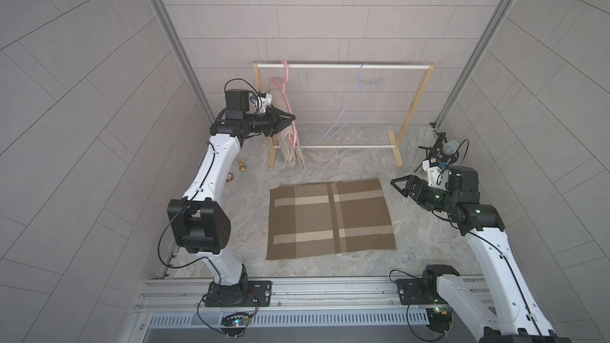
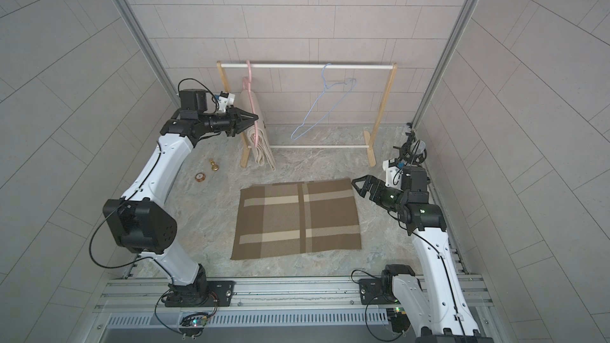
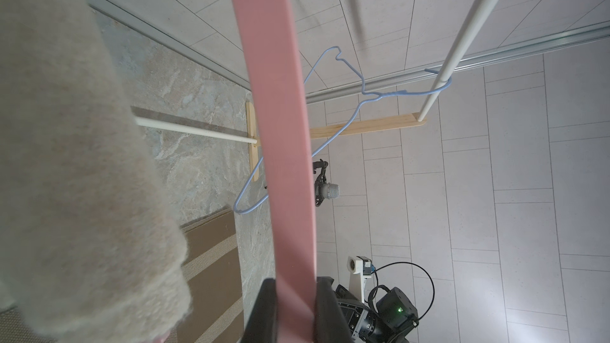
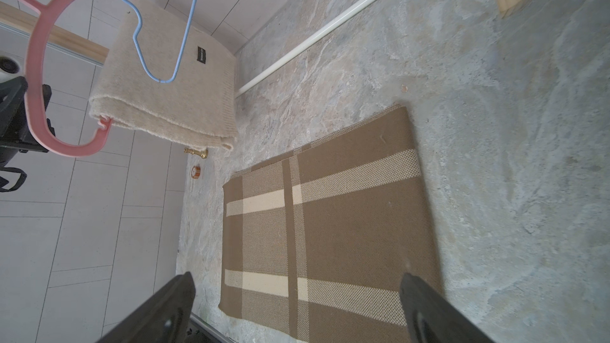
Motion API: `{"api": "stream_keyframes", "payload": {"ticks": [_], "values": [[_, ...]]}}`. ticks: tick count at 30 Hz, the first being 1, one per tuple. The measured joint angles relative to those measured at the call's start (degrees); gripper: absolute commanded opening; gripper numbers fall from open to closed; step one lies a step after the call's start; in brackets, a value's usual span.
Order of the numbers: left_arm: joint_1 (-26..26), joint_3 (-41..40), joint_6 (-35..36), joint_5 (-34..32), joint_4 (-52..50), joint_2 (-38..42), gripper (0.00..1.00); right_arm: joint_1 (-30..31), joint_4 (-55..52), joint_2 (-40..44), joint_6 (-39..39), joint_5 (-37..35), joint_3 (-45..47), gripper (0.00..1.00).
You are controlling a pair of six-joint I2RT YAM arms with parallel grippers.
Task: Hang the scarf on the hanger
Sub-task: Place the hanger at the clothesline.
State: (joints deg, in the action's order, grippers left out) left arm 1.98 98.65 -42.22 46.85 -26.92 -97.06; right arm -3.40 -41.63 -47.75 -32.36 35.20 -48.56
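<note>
Left fingers (image 3: 262, 311) clamped on the flat, smooth pink hanger (image 3: 274, 127), fuzzy cream scarf (image 4: 165, 94) folded over it; right fingers (image 4: 165, 311) spread wide.

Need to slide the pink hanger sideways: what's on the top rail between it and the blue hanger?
Nothing. In both top views the top rail is bare between the pink hanger and the blue hanger.
</note>
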Motion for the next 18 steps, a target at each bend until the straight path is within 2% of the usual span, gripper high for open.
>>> {"api": "stream_keyframes", "payload": {"ticks": [3,8,11,14,18], "values": [[-1.0,-2.5,1.6,-0.6,-0.3,2.5,0.37,0.0,1.5,0.1,-0.5,0.5,0.0,1.0],[-3.1,-6.6,4.7,-2.2,-1.9,7.6,0.46,1.9,4.3,-0.4,-1.7,0.2,-1.4,0.99],[-4.7,-8.8,6.8,-3.7,-3.8,11.0,0.5,5.7,6.6,-2.2,-2.3,-1.9,-3.5,0.99],[-5.8,-10.7,9.7,-5.7,-6.2,15.5,0.54,12.2,10.2,-6.0,-2.9,-5.8,-6.6,0.99],[-6.0,-14.0,12.8,-7.1,-7.6,23.0,0.61,18.1,18.3,-12.4,-4.8,-10.8,-10.1,0.98]]}}
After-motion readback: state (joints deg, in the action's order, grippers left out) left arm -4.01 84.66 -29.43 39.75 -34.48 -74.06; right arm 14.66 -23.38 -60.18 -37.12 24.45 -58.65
